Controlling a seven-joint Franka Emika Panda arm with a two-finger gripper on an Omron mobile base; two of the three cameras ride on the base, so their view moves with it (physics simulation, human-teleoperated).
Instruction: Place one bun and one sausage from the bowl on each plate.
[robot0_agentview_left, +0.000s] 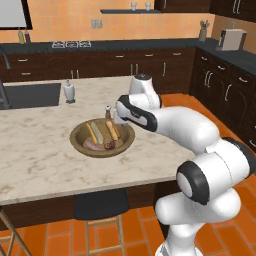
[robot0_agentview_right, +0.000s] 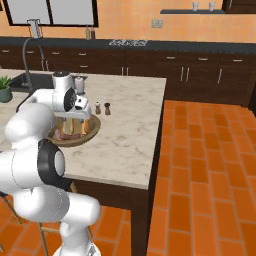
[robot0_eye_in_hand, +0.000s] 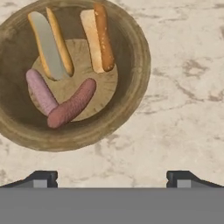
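Above the spread, empty jaws of the gripper (robot0_eye_in_hand: 112, 178) sat the bowl (robot0_eye_in_hand: 131, 109). Two buns (robot0_eye_in_hand: 50, 43) and two sausages (robot0_eye_in_hand: 72, 103) lay inside it.

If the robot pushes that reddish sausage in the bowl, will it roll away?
Probably a little. The reddish sausage is a smooth, round-ended cylinder, so it likely rolls sideways. It touches the paler sausage at one end, which may nudge along too. The wooden bowl has sloped walls, so it should stay inside.
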